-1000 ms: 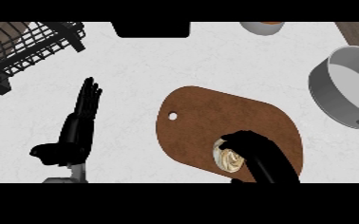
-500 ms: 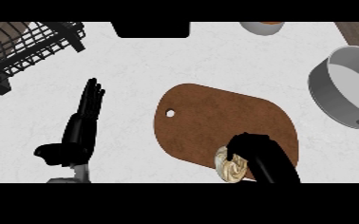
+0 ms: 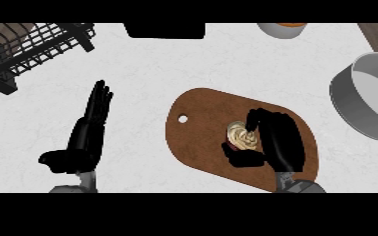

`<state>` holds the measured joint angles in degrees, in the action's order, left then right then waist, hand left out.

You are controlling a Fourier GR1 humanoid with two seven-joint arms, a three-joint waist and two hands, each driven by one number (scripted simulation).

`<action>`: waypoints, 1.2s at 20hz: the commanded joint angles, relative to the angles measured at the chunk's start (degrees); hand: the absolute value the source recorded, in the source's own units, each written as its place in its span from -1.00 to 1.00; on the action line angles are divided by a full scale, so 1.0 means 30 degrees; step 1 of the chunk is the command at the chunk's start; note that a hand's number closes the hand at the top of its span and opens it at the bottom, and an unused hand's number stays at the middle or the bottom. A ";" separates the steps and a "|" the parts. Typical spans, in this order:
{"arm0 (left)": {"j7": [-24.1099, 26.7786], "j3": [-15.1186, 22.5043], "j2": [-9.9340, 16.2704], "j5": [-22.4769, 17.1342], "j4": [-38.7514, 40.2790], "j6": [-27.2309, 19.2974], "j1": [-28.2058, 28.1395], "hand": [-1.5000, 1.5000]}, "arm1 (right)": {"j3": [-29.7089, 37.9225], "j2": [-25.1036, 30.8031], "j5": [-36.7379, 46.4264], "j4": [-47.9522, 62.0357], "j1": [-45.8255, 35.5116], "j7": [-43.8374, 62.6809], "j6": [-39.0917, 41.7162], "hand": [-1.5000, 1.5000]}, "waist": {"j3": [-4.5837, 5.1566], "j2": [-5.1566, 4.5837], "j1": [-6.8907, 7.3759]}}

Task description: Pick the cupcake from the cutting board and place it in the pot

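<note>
A white table (image 3: pixel 221 60) with faint grey marbling. On it lies a brown cutting board (image 3: pixel 207 115). A cupcake (image 3: pixel 242 137) shows swirled cream frosting over what may be a dark red base. Both the left robot hand (image 3: pixel 85 130) and the right robot hand (image 3: pixel 273 140) are black. The pot (image 3: pixel 354 100) is grey. A black wire rack (image 3: pixel 44 45) forms a grid pattern. A pale bowl (image 3: pixel 284 29) shows an orange edge.

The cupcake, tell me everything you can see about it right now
The cupcake has a pale cream swirl of frosting on top and a dark base showing at its lower left. It is held up over the brown cutting board, above the board's middle part. The right hand curls round it, one finger above and the thumb below. It has not reached the grey pot.
</note>
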<state>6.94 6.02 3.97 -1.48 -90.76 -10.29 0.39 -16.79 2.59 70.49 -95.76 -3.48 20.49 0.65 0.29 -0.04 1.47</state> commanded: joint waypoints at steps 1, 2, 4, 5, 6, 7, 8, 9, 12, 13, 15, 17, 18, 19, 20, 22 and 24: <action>-0.0456 -0.0181 0.0176 -0.0361 -0.0099 0.0352 -0.0029 0.00 | 0.1086 -0.0821 0.1110 0.0937 -0.3986 0.4558 0.1966 1.00 | -0.0073 -0.0023 -0.0114; 0.0135 -0.0375 -0.0097 -0.0109 0.1222 0.0045 0.0688 0.00 | -0.0291 -0.0830 0.1387 0.0449 -0.5239 0.6305 0.2305 1.00 | -0.0061 -0.0038 -0.0192; 0.0187 -0.0650 0.0359 -0.0517 0.0115 0.0491 -0.0292 0.00 | -0.0577 -0.0843 0.2248 0.0220 -0.5203 0.6813 0.0679 1.00 | -0.0083 0.0034 -0.0252; 0.0014 -0.0742 0.0301 -0.0602 0.0300 0.0491 0.0185 0.00 | -0.0714 -0.0847 0.2217 0.0455 -0.6624 0.7508 0.0760 1.00 | -0.0082 0.0017 -0.0212; 0.0398 -0.0743 0.0111 -0.0326 0.1166 0.0300 0.0635 0.00 | -0.0746 -0.0851 0.2832 0.1690 -0.7560 0.7953 0.0068 1.00 | -0.0082 -0.0029 -0.0213; 0.0687 -0.0547 0.0099 -0.0523 0.0609 0.0608 -0.0407 0.00 | -0.1423 -0.0854 0.3425 0.0172 -0.6844 0.8497 0.0284 1.00 | -0.0083 0.0041 -0.0308; 0.0243 -0.0518 0.0322 -0.0204 -0.0310 0.0286 -0.0931 0.00 | -0.1572 -0.0856 0.3927 -0.0351 -0.7110 0.9373 0.1064 1.00 | -0.0086 0.0075 -0.0297; -0.0414 -0.0512 0.0158 -0.0142 0.0211 0.0153 0.0392 0.00 | -0.1645 -0.0858 0.4120 -0.0207 -0.8312 1.0221 0.1845 1.00 | -0.0084 0.0050 -0.0360; 0.0557 0.0069 -0.0571 0.0209 0.0149 -0.0182 -0.0792 0.00 | -0.1806 -0.0861 0.4832 -0.0113 -0.9457 1.2257 0.3255 1.00 | -0.0085 0.0051 -0.0338; 0.0844 -0.0168 -0.0149 -0.0113 0.0357 0.0471 -0.0776 0.00 | -0.0723 -0.0861 0.5723 -0.0190 -0.8900 1.1376 0.2394 1.00 | -0.0088 0.0041 -0.0436; -0.0323 -0.0811 0.0095 -0.0163 0.0182 0.0105 0.0421 0.00 | -0.0238 -0.0542 0.5871 -0.0583 -0.8919 1.1610 0.3219 1.00 | -0.0093 0.0033 -0.0485; -0.0584 0.0099 -0.0272 0.0388 -0.0889 -0.0155 -0.0540 0.00 | 0.0192 -0.0631 0.6152 -0.1479 -0.9408 1.2213 0.4596 1.00 | -0.0095 0.0061 -0.0451; -0.0335 -0.0812 0.0431 -0.0303 -0.0417 0.0603 -0.0115 0.00 | 0.0113 -0.0540 0.6585 -0.1852 -0.8940 1.2420 0.4296 1.00 | -0.0093 0.0051 -0.0486; 0.0350 -0.0320 -0.0150 0.0141 -0.0388 0.0146 -0.0840 0.00 | 0.1015 -0.0641 0.6436 -0.0773 -0.9727 1.2405 0.4207 1.00 | -0.0092 0.0031 -0.0414; 0.0288 -0.0900 -0.0194 -0.0087 0.0637 -0.0007 0.0100 0.00 | 0.2115 0.1111 0.5146 -0.3059 -0.8600 1.0797 0.4806 1.00 | -0.0094 0.0042 -0.0630; -0.1013 -0.0758 0.0142 0.0152 -0.0542 -0.0065 0.0420 0.00 | 0.2867 0.1285 0.5095 -0.3444 -0.8558 1.1002 0.5351 1.00 | -0.0099 0.0056 -0.0572; 0.0352 -0.0523 -0.0079 0.0364 0.0359 0.0130 -0.0483 0.00 | 0.3702 0.2203 0.4585 -0.3708 -0.7012 1.0226 0.4719 1.00 | -0.0099 0.0042 -0.0605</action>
<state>6.61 3.97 3.96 -1.24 -90.40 -9.95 0.53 -10.06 5.42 86.18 -103.33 -28.87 53.06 13.57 0.02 0.10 -0.14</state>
